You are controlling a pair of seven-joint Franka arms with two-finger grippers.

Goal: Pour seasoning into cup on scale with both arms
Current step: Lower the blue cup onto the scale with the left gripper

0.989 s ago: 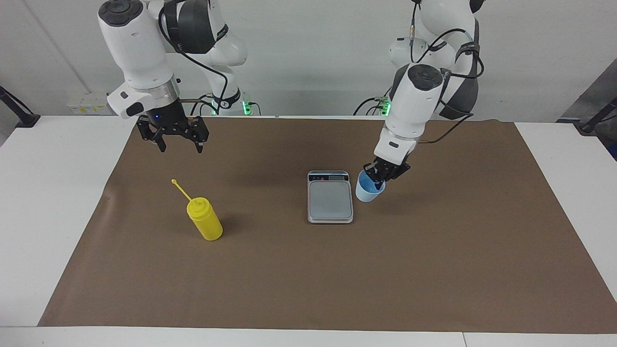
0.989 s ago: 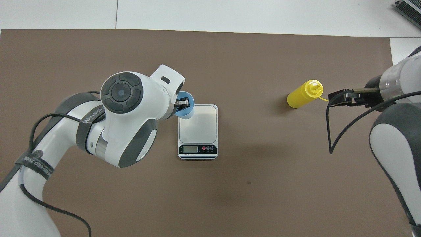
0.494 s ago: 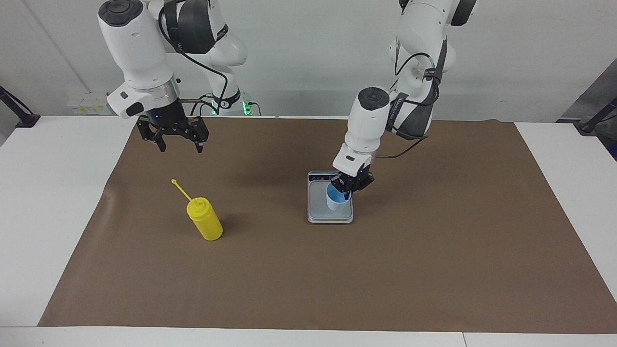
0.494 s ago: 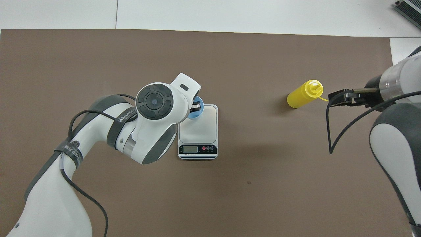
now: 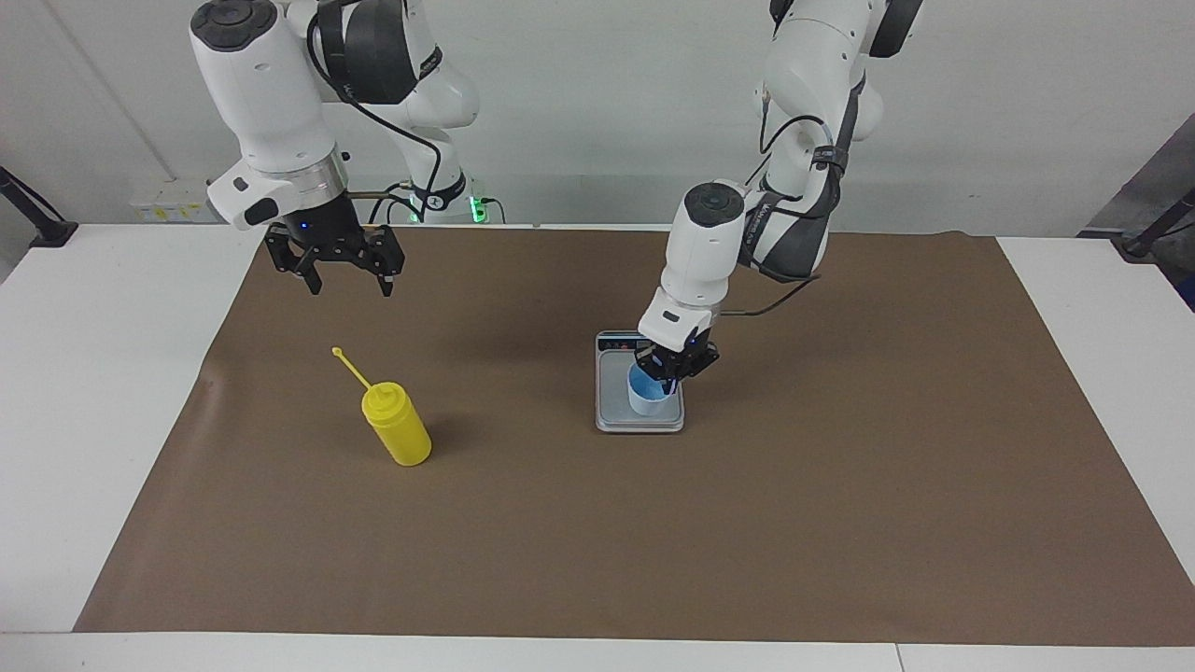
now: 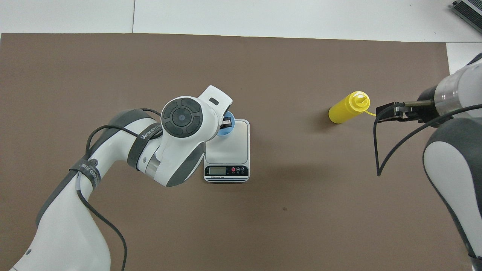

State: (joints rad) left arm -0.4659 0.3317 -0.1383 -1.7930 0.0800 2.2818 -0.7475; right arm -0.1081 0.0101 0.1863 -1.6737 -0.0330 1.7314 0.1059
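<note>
right gripper: hangs in the air over the brown mat near the robots' edge, toward the right arm's end of the table, fingers spread wide and holding nothing; this arm waits.
seasoning: yellow squeeze bottle standing upright on the mat, farther from the robots than the right gripper, its thin tether strap sticking up and out from the cap; bare mat on every side of it.
open room: a wide stretch of bare brown mat lies between the bottle and the scale, and more toward the table edge farthest from the robots.
scale: flat silver platform mid-table, display strip on the short edge nearest the robots.
cup: light blue, over the scale's platform near the edge farthest from the robots; whether its base touches the platform cannot be told.
left gripper: clenched on the cup's rim, one finger inside, one outside.
</note>
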